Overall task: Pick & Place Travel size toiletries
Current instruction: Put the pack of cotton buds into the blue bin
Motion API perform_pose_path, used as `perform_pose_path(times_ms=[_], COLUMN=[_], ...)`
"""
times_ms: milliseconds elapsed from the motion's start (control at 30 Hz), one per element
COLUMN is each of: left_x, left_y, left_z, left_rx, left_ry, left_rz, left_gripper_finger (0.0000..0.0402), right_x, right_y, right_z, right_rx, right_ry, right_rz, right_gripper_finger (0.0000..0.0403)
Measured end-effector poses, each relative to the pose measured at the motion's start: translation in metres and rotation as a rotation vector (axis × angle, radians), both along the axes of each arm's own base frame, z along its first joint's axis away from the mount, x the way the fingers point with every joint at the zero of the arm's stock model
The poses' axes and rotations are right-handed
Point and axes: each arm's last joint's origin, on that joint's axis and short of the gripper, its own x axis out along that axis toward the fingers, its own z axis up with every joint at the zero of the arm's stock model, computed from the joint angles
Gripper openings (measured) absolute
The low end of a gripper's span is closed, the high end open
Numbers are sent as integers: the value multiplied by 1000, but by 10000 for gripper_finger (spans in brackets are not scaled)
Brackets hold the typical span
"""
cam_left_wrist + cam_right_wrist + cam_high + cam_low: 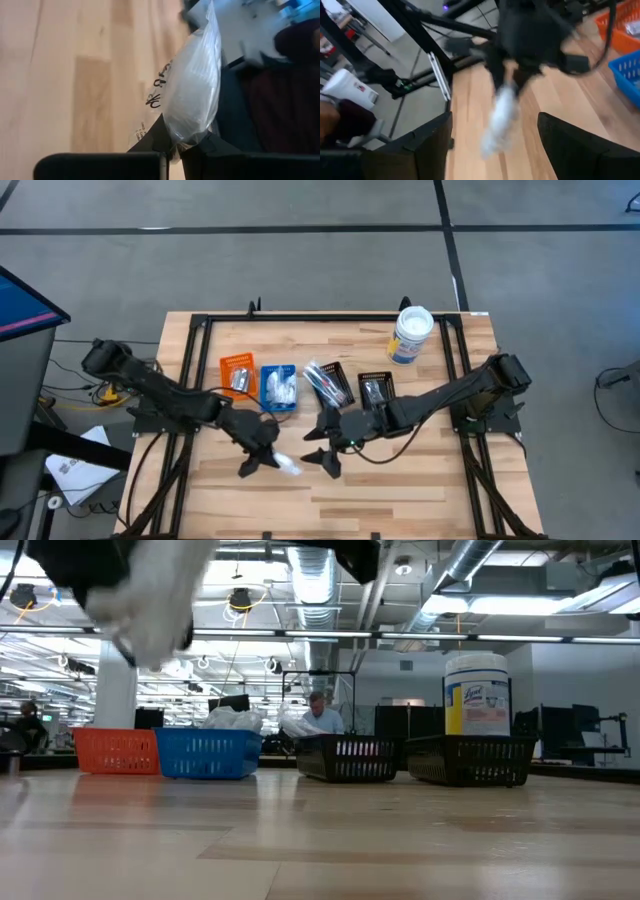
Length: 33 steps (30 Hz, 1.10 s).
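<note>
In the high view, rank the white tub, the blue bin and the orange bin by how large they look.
1. white tub, largest, though it stands taller and so nearer the camera.
2. blue bin and orange bin: look alike, not ranked.

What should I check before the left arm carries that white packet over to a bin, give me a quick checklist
1. Left gripper shut on the white packet: ok.
2. Right gripper open and off the packet: ok.
3. Packet lifted off the table: ok, it hangs in the air in the low view.
4. Blue bin has room: cannot tell, white items already fill it.
5. Which bin matches the packet: cannot tell.
</note>
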Motion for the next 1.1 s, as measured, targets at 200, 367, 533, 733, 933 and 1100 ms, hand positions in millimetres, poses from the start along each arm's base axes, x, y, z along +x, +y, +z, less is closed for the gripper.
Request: perform_pose_path(times_ms=[200, 367, 533, 733, 933, 1100], left_x=[16, 22, 28, 39, 42, 42], left_y=[4, 0, 1, 12, 21, 21], left_z=[-5, 4, 14, 28, 29, 29], left_rx=[12, 44, 102, 113, 111, 111], left_ry=[27, -39, -112, -170, -167, -167], left_rz=[22, -12, 3, 24, 39, 41], left_gripper_finger=[10, 10, 10, 10, 10, 10], right_x=[0, -2, -1, 0, 1, -3], right_y=[-4, -4, -5, -9, -12, -14], right_z=[1, -8, -8, -7, -7, -14], right_rx=[50, 82, 95, 98, 98, 99], right_ry=[55, 143, 142, 136, 138, 218], right_rz=[-19, -47, -54, -64, -71, -97], right_gripper_finger=[285, 285, 285, 285, 285, 244])
